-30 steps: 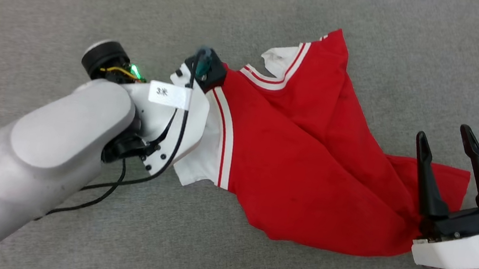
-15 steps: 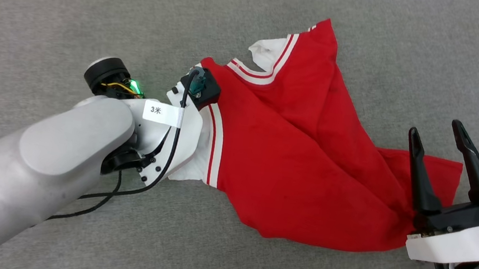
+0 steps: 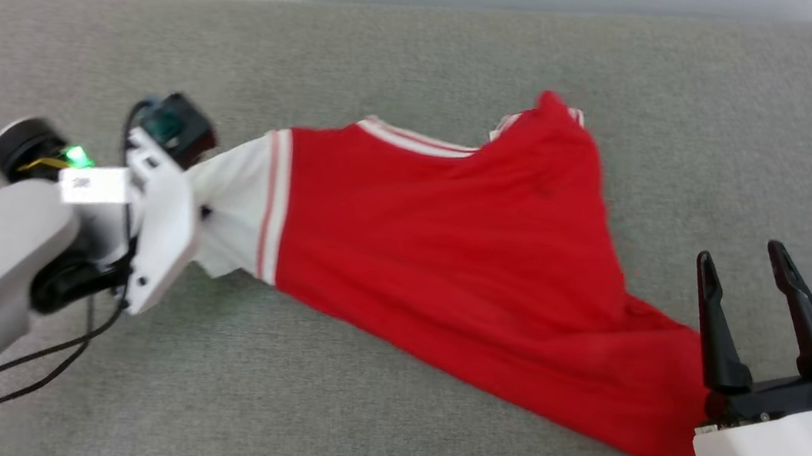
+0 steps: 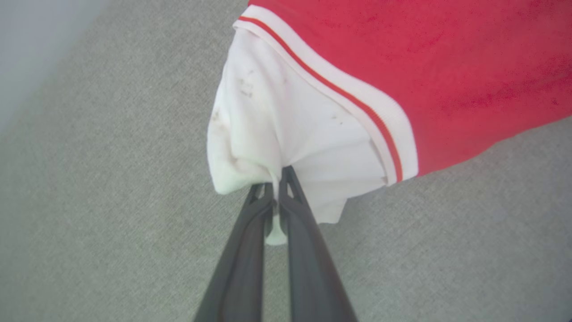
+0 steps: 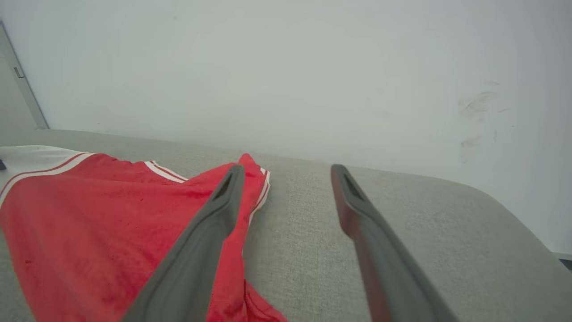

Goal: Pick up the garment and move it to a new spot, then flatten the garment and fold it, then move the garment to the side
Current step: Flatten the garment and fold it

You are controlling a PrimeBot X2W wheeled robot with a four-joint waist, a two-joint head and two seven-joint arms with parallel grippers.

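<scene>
1. Jersey (image 3: 448,264) of soft, light, limp red fabric lies stretched between the two pincers across the grey upholstered surface (image 3: 429,37). It is likely to sag, drag and wrinkle rather than hold any shape.
2. Left pincer (image 4: 277,181) is closed tight on a bunched fold of the white sleeve (image 4: 277,116), and the cloth fans out just beyond its tips.
3. Right pincer (image 3: 743,258) stands wide open and holds nothing. The red hem corner lies just beside its base.
4. Hem corners and sleeve or shoulder seams look like the surest holds. A thin pinch of this cloth may slip under pull.

One garment (image 3: 448,264), two pincers (image 4: 277,176) (image 3: 742,254), one grey surface (image 3: 351,423).
</scene>
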